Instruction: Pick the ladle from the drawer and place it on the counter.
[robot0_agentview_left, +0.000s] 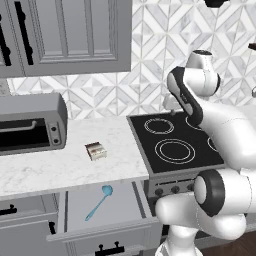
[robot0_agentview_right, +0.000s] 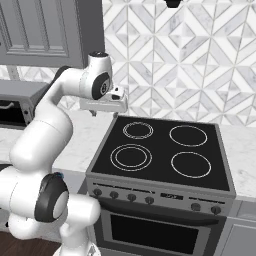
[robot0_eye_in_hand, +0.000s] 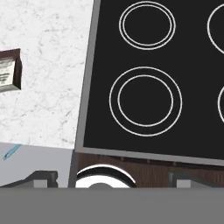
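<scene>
Kitchen counter (robot0_agentview_left: 60, 170) w/ open drawer (robot0_agentview_left: 75, 210), ladle (robot0_agentview_left: 99, 202) inside; end effector (robot0_eye_in_hand: 111, 177) spread, empty, above cooktop (robot0_eye_in_hand: 148, 78).

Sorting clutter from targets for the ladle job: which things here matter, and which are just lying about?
Job: slim teal ladle; open grey drawer; white marble counter.
Lying about: small brown box; grey toaster oven; black glass cooktop.

Small box (robot0_agentview_left: 96, 150) label perhaps printed; too blurred to read.
</scene>
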